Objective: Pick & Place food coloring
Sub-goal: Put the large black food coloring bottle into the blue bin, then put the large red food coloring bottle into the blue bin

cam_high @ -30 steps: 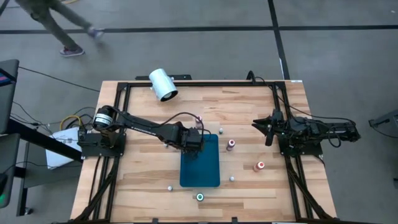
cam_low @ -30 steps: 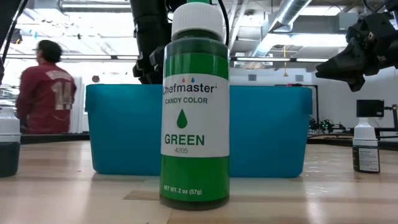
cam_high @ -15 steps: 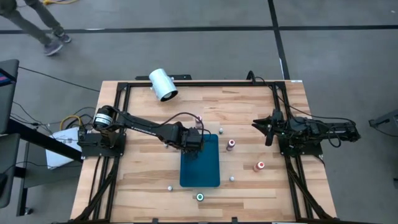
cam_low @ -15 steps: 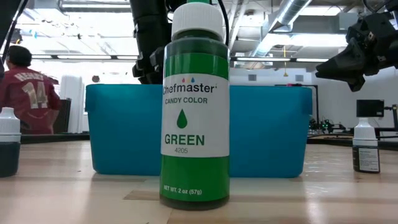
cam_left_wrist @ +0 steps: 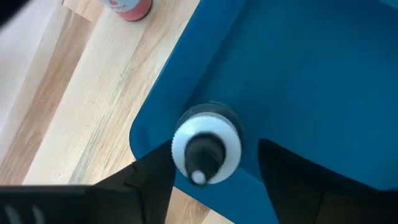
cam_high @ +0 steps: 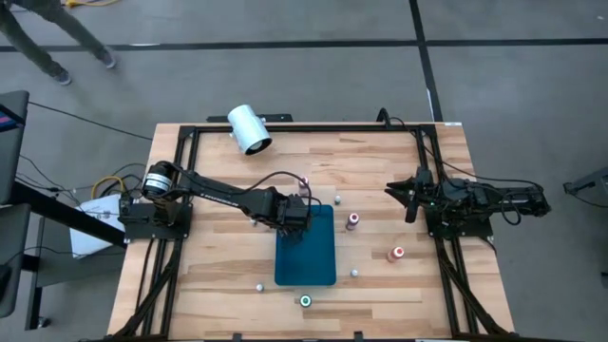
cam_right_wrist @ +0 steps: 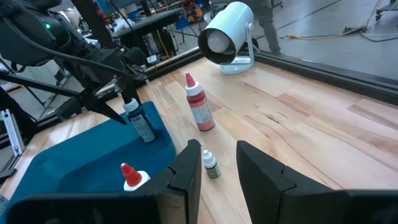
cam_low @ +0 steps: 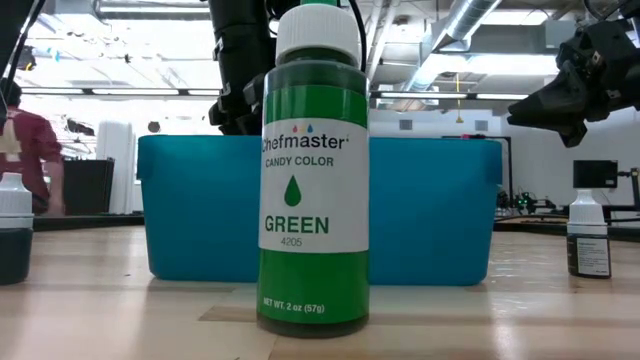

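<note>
The left gripper (cam_high: pixel 302 211) is seen above the far left corner of the blue bin (cam_high: pixel 318 256) on the wooden desk (cam_high: pixel 218 256); its fingers (cam_left_wrist: pixel 292 177) are spread on either side of a small bottle with a white cap (cam_left_wrist: pixel 206 151), which stands upright just inside that corner, apart from both fingers; the same bottle is seen from the right wrist view under the left gripper. The right gripper (cam_high: pixel 404 197) is held above the desk's right side, well apart from the bin; its fingers (cam_right_wrist: pixel 186 171) are set with a narrow gap, nothing between them. A green food coloring bottle (cam_low: pixel 313 170) stands just before the bin's near wall; a red bottle (cam_right_wrist: pixel 199 106) and a tiny bottle (cam_right_wrist: pixel 210 164) stand on the desk beside the bin; a white cylindrical lamp (cam_high: pixel 249 128) sits at the desk's far edge.
</note>
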